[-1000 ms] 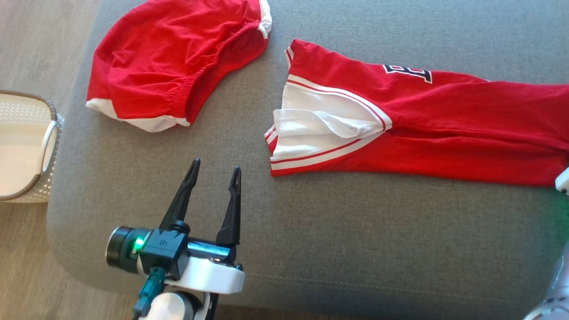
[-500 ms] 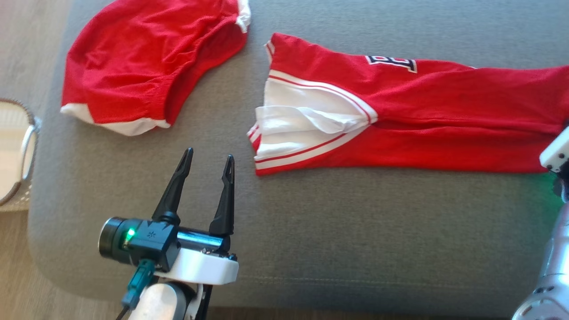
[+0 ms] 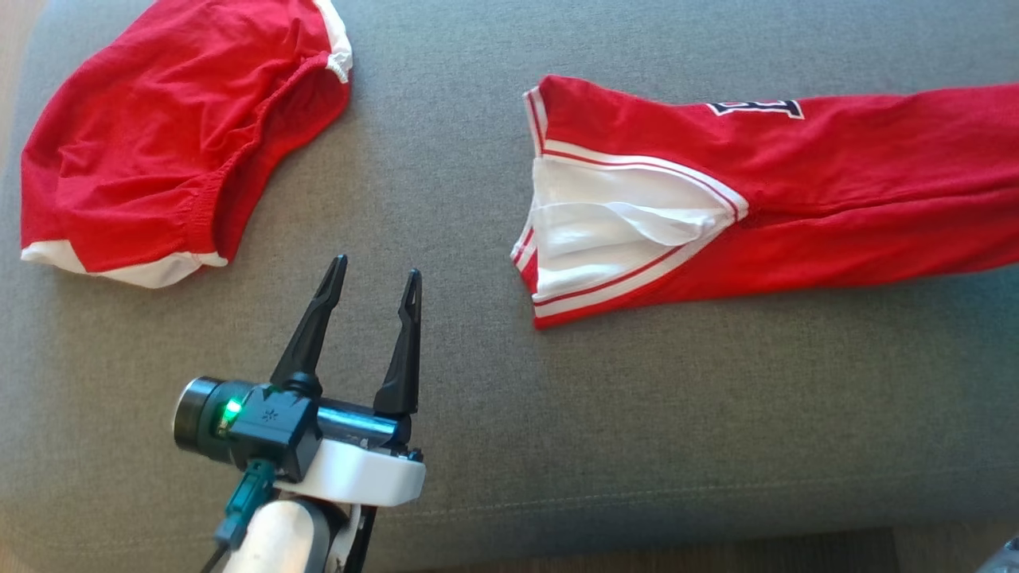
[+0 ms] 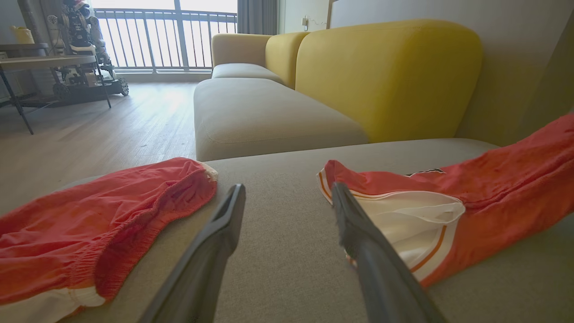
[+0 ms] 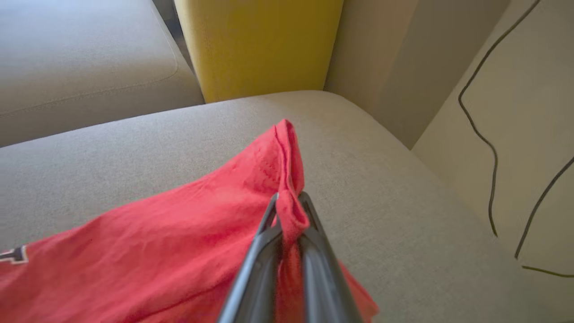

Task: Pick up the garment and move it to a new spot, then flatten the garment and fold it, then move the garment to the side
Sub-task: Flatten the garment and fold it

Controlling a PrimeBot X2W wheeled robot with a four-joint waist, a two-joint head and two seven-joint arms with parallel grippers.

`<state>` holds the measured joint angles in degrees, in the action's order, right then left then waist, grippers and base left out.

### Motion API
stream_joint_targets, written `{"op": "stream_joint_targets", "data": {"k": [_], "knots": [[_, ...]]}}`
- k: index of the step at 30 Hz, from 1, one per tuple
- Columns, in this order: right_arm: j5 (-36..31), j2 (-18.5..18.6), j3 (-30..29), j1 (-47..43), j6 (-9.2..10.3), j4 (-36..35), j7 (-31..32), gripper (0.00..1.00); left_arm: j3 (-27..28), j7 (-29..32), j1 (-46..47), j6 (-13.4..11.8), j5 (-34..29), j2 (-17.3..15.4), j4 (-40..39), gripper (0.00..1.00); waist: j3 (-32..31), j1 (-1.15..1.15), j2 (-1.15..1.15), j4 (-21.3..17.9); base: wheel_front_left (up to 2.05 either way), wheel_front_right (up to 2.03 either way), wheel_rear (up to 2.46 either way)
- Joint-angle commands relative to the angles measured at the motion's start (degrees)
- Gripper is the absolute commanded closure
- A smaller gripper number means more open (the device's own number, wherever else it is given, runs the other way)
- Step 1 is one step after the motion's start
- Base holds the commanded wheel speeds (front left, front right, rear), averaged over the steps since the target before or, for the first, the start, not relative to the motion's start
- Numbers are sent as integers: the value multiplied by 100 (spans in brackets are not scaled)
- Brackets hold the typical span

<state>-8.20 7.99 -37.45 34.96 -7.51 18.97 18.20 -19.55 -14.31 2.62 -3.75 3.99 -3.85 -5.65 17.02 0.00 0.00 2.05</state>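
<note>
The garment (image 3: 804,199) is a long red top with a white panel and a dark letter badge, stretched across the grey cushion (image 3: 637,430) toward the right. In the right wrist view my right gripper (image 5: 289,197) is shut on a pinched fold at the end of the garment (image 5: 179,233), holding it well above the cushion. My left gripper (image 3: 377,267) stands open over bare cushion at the lower left, holding nothing. The left wrist view has that left gripper (image 4: 287,186) pointing between the garment (image 4: 493,188) and a second red piece.
A second red piece of clothing (image 3: 159,151) with an elastic waist lies at the cushion's far left (image 4: 89,224). A yellow backrest (image 4: 385,72) rises behind the cushion. A dark cable (image 5: 489,148) runs down the wall to the right. Wooden floor (image 4: 89,130) lies beyond.
My right gripper has shut on the garment's end and drawn it to the right, away from the other red piece. The head camera has shifted. The left gripper stays open.
</note>
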Motion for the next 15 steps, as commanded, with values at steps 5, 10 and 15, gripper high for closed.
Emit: {"op": "stream_joint_targets", "data": {"k": [5,10,15], "knots": [[485,-151,838,-62,2,-1015,596,100,221,-69,101,83,-92,28,-151,0,-143,0,0,55,0,0,0],[1072,-369,1309,-283,2,-1567,1105,100,170,-69,79,76,-83,49,-127,0,-247,0,0,141,0,0,0],[1712,-499,1856,-375,2,-2015,1476,100,69,-69,82,44,-7,75,-116,0,-345,0,0,231,0,0,0]]}}
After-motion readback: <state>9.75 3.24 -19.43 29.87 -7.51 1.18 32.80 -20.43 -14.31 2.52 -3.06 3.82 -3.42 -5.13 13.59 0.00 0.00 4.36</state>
